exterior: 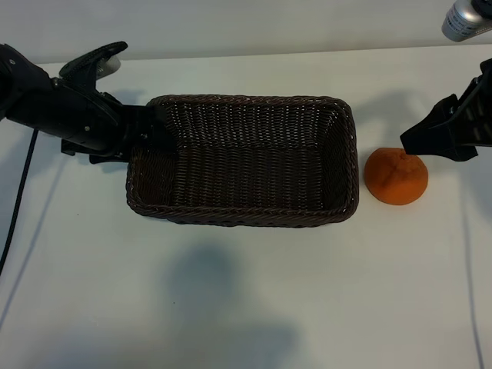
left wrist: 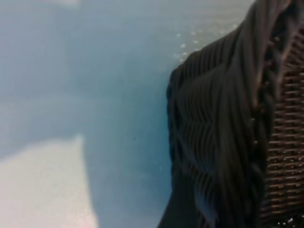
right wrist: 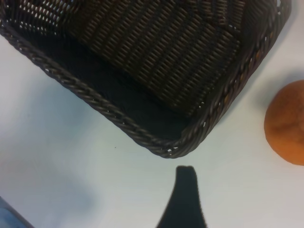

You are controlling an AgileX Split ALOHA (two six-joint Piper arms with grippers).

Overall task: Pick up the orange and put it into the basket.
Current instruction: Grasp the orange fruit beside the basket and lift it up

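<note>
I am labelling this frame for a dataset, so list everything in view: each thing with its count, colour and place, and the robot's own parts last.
basket: one, dark brown wicker, middle of the table, nothing inside.
orange: one, bright orange, on the table just outside the basket's right end.
table: one, white, under everything.
cable: one, black, trailing over the table at the far left.
metal cylinder: one, silver-grey, top right corner, cut off by the frame.
left gripper: one, black, at the basket's left end.
right gripper: one, black, open, just above and beside the orange, not holding it.
</note>
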